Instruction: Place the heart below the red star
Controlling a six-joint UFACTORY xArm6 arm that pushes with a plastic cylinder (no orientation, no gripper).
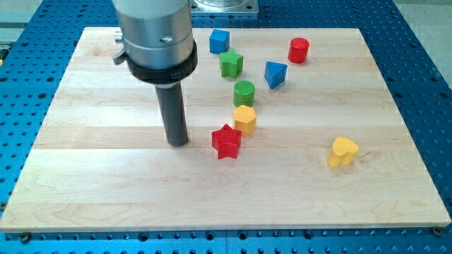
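A wooden board (106, 197) on a blue perforated bench, with 1 robot arm and 8 small blocks. There is no pincer here — the arm ends in a straight dark rod, so nothing opens or shuts and nothing is held. My tip (177, 143) rests on the board just to the view's left of the red star (227, 142), with a narrow strip of bare wood between them.

The yellow heart (342, 152) sits well off to the view's right of the tip, a little lower than it, alone near the board's right side. It looks like a small, stiff, moulded piece, bright yellow, with 2 rounded lobes and flat sides. It is probably light and should slide easily on the smooth wood — though the lobed outline may make it turn if pushed off-centre. A push against a flat side, through its middle, seems safest.

Up and to the right of the tip stand a yellow hexagon (245, 119) touching or nearly touching the star, a green cylinder (244, 92), a green star (231, 63), 2 blue blocks (219, 41) (275, 73) and a red cylinder (299, 50).
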